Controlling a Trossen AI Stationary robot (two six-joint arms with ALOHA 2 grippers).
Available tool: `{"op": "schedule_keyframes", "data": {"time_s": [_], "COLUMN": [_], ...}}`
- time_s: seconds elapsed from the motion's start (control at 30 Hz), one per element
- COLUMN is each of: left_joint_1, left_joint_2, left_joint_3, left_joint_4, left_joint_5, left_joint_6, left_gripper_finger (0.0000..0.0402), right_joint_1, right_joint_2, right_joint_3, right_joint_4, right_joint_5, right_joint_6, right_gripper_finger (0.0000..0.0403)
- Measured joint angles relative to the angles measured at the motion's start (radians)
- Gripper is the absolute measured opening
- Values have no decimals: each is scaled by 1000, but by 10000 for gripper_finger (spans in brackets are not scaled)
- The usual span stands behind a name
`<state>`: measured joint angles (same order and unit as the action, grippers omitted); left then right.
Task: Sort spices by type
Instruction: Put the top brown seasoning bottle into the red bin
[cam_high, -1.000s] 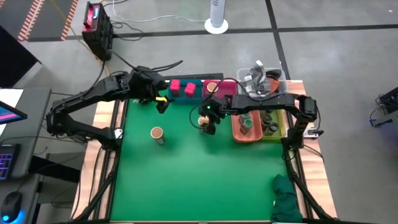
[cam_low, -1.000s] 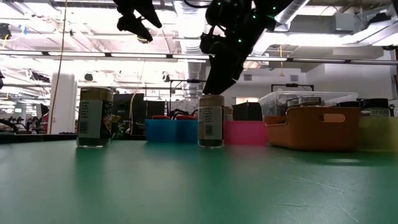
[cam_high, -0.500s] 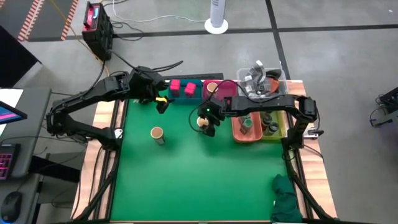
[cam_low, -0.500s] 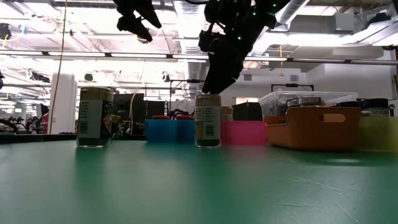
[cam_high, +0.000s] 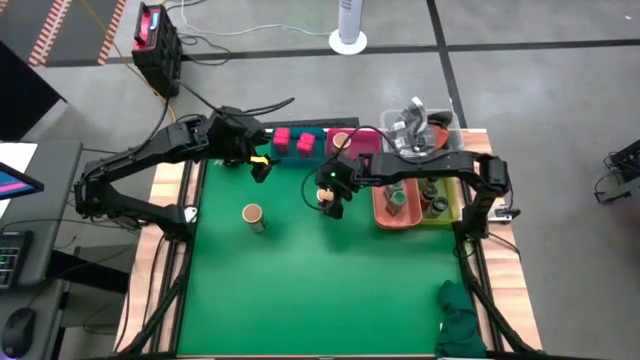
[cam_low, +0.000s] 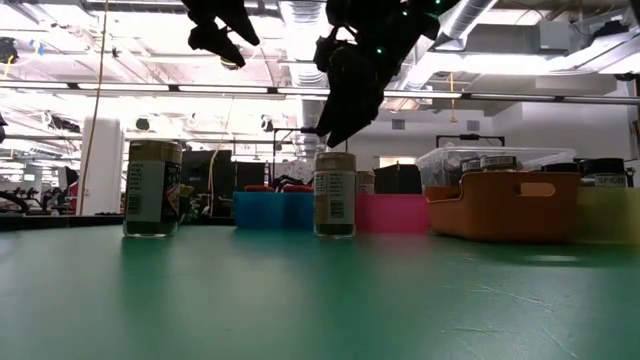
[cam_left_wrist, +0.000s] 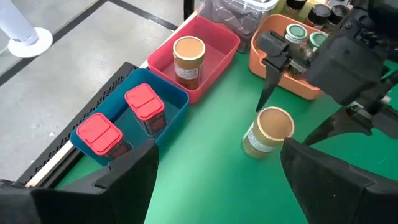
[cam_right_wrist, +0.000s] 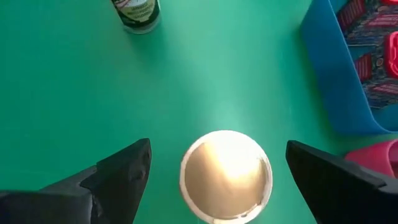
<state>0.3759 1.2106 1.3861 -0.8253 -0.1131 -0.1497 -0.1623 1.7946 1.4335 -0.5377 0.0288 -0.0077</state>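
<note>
A tan-topped jar (cam_high: 326, 197) stands upright on its base on the green mat. My right gripper (cam_high: 331, 184) hovers open just above it, its fingers (cam_right_wrist: 118, 177) on either side of the lid (cam_right_wrist: 226, 173) without touching; the low view shows it over the jar (cam_low: 334, 195). A second tan-topped jar (cam_high: 252, 215) stands to the left. My left gripper (cam_high: 259, 166) is open and empty, high up near the blue bin (cam_left_wrist: 163, 93), which holds two pink-red tins (cam_left_wrist: 144, 102). A third tan-topped jar (cam_left_wrist: 188, 56) stands in the pink bin (cam_left_wrist: 221, 37).
An orange bin (cam_high: 385, 213) with green-topped jars and a yellow-green bin (cam_high: 450, 210) stand at the right. A clear tub of grey metal parts (cam_high: 415, 125) is behind them. A green cloth (cam_high: 460, 320) lies at the near right corner. Open mat lies toward the near edge.
My right gripper has gone a little toward the table's left edge and slightly up, staying open over the tan-topped jar. The jar stands a little farther left than a second ago.
</note>
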Motion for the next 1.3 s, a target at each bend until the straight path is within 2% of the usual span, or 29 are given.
{"op": "schedule_keyframes", "data": {"time_s": [0.67,0.77,0.93,0.97,1.07,1.3], "left_joint_1": [0,0,0,0,0,0], "left_joint_2": [0,0,-1,-2,-2,-2], "left_joint_3": [0,0,0,0,0,0], "left_joint_4": [-54,-56,-65,-73,-82,-60], "left_joint_5": [-13,-19,-19,-20,-19,-17], "left_joint_6": [11,22,20,24,41,85], "left_gripper_finger": [320,320,320,320,320,320], "right_joint_1": [-2,-2,-2,-2,-14,-98], "right_joint_2": [128,143,142,139,132,129], "right_joint_3": [0,1,0,0,14,164], "right_joint_4": [-7,10,3,-3,-59,-330], "right_joint_5": [-33,-33,-33,-33,-34,-26], "right_joint_6": [7,8,15,16,17,72], "right_gripper_finger": [396,375,303,300,300,300]}}
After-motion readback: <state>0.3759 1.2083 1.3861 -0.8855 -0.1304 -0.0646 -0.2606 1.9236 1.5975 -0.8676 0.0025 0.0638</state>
